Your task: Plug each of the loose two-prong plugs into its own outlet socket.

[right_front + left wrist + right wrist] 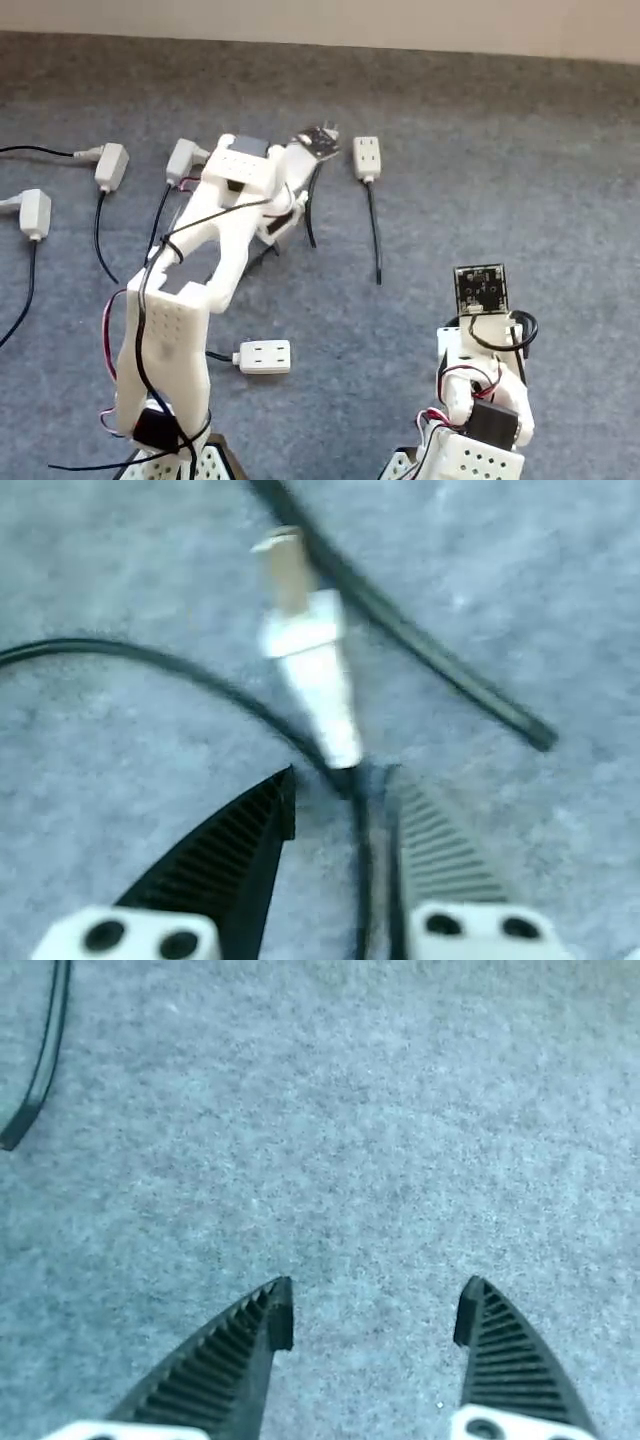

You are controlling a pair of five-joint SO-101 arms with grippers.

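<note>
So we see the plug (310,670) lying just ahead of our left tool (340,778), prongs pointing away, its cord (362,880) running back between the half-open jaws. Our right tool (375,1295) gapes wide, well apart from it.

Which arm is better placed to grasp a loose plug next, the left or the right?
Left. The left gripper is open astride the cord just behind the white plug. The right gripper is open over bare carpet, with no plug near.

2 white arms (180,320), black ribbed claws (375,1285)
</note>
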